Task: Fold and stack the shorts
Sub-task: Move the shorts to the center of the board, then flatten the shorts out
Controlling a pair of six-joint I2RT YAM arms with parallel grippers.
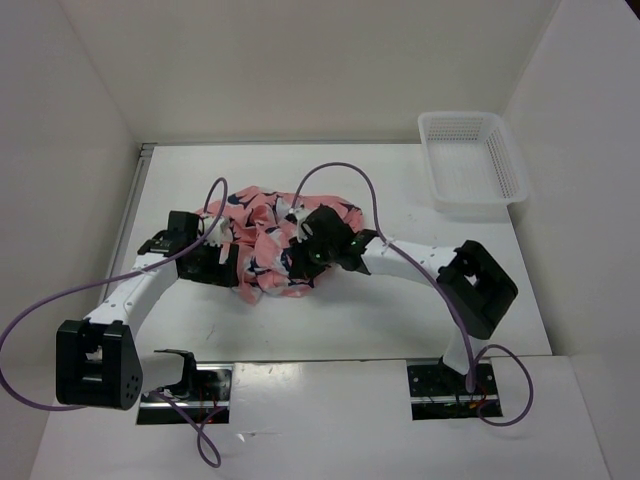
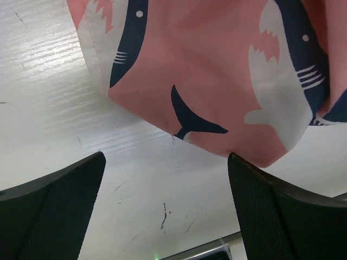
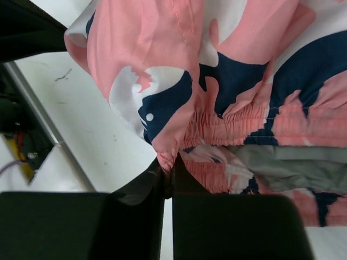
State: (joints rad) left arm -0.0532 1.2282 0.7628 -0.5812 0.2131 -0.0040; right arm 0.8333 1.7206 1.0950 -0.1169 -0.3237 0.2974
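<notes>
Shorts (image 1: 272, 243): thin soft salmon fabric, navy-and-white shark-like print, gathered elastic waistband, crumpled in a heap mid-worktop (image 1: 400, 310), which is white scuffed woodgrain. Right gripper (image 3: 167, 176) clenched on a bunched fold by the waistband. Left gripper (image 2: 165, 162) spread wide, holding nothing, hem just beyond its black textured fingers (image 2: 54, 211). White mesh plastic basket (image 1: 470, 160) at far right corner, well apart. Purple cables (image 1: 340, 168) arc over the heap.
</notes>
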